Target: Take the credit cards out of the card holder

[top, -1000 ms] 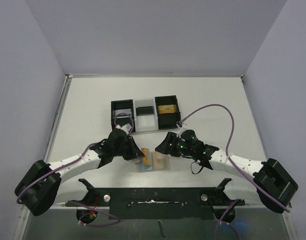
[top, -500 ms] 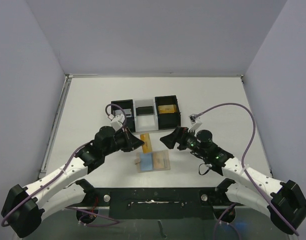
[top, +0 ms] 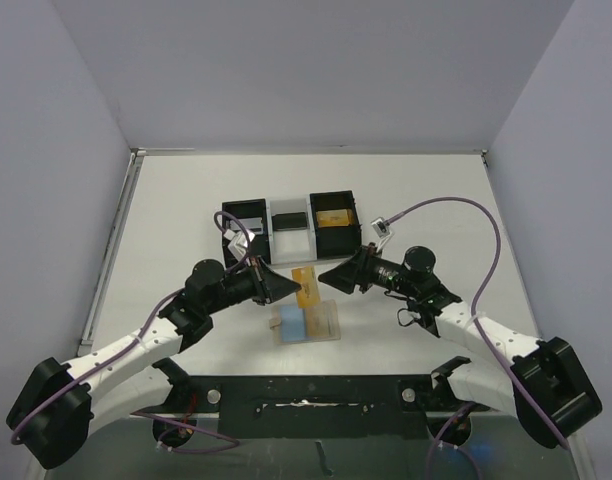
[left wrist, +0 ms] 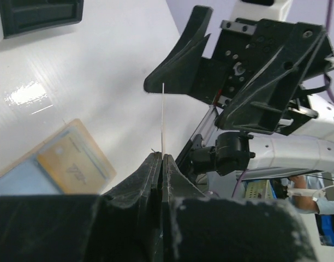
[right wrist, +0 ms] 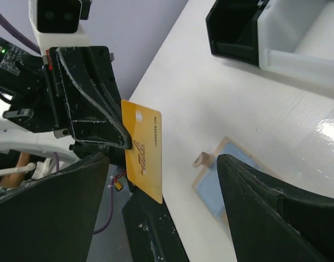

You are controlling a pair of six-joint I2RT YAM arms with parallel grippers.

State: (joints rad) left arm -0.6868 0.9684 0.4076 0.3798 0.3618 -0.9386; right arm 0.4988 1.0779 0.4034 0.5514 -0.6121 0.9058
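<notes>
On the right wrist view I could read print only on the yellow credit card (right wrist: 142,158). Along its edge ran "NO" and a row of digits, mostly eights. Its slanted dark logo I could not make out.

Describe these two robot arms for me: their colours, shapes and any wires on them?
The left arm and right arm look alike: white tubular links between chunky black joint housings, with a thin purple cable looping loosely along each. The left gripper and right gripper are matte black, their wedge-shaped jaws tapering to narrow tips.
</notes>
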